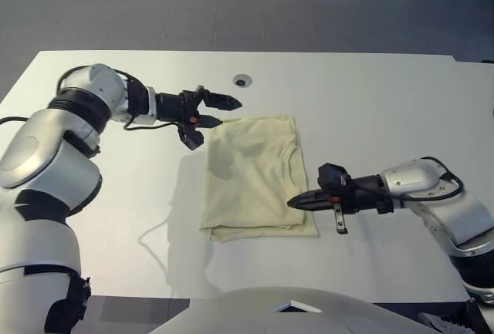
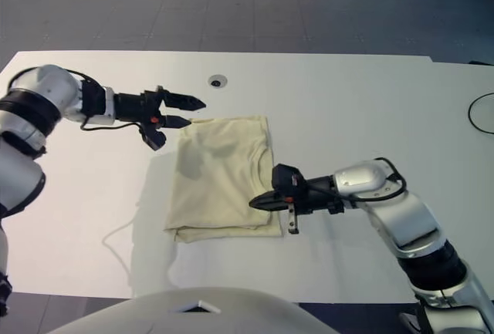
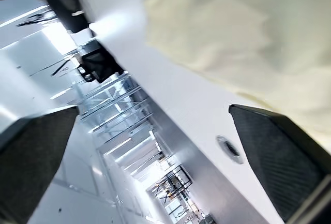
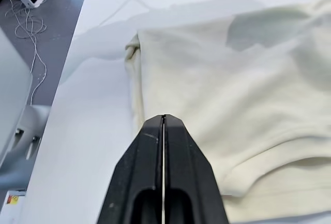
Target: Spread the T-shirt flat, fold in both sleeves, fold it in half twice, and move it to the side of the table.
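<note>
A pale yellow T-shirt point(image 1: 251, 172) lies on the white table point(image 1: 370, 102) as a folded rectangle, its collar point(image 1: 297, 168) along the right edge. My left gripper point(image 1: 231, 113) is open just off the shirt's far left corner, one finger above the other. In the left wrist view its fingers point(image 3: 279, 157) stand wide apart, with the shirt point(image 3: 243, 32) beyond them. My right gripper point(image 1: 293, 203) is shut, its tip low over the shirt's near right part by the collar. The right wrist view shows the pressed-together fingertips point(image 4: 163, 131) with nothing between them, over the cloth point(image 4: 217, 94).
A round grommet hole point(image 1: 242, 80) sits in the table beyond the shirt. A black cable point(image 2: 475, 114) loops at the table's right edge. Bare table lies to the left, right and far side of the shirt.
</note>
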Robot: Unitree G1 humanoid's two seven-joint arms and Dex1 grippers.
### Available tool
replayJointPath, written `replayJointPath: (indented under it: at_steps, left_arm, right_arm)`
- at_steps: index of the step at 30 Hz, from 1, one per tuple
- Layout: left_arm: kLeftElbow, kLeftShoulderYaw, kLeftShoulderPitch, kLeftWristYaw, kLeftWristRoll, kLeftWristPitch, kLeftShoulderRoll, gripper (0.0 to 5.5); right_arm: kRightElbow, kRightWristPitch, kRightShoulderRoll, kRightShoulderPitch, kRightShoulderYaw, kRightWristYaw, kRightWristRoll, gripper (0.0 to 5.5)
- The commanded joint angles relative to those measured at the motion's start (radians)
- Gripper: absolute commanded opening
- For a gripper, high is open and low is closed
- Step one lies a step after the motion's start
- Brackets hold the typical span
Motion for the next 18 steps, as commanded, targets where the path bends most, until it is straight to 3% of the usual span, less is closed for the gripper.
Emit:
replayJointPath:
  at_steps: [1, 4, 6, 12, 18]
  left_arm:
    - [-0.063, 0.107, 0.004, -0.122, -0.151, -0.093, 0.086, 5.39]
    - [-0.103, 0.149, 0.103, -0.309, -0.407, -0.227, 0.107, 5.39]
    - [-0.174, 0.101, 0.218, -0.446, -0.673, -0.260, 0.110, 5.39]
    - [-0.501, -0.030, 0.510, -0.879, -1.153, -0.024, 0.193, 5.39]
    - [-0.679, 0.052, 0.709, -1.125, -1.275, 0.157, 0.204, 5.39]
  right_arm:
    - [0.149, -0.062, 0.054, -0.110, -0.002, -0.061, -0.049, 0.00]
    - [0.327, -0.162, 0.117, -0.192, 0.038, -0.106, -0.131, 0.00]
    - [0.457, -0.242, 0.160, -0.243, 0.068, -0.133, -0.192, 0.00]
    - [0.842, -0.423, 0.299, -0.396, 0.099, -0.210, -0.307, 0.00]
    - [1.198, -0.594, 0.413, -0.534, 0.071, -0.265, -0.362, 0.00]
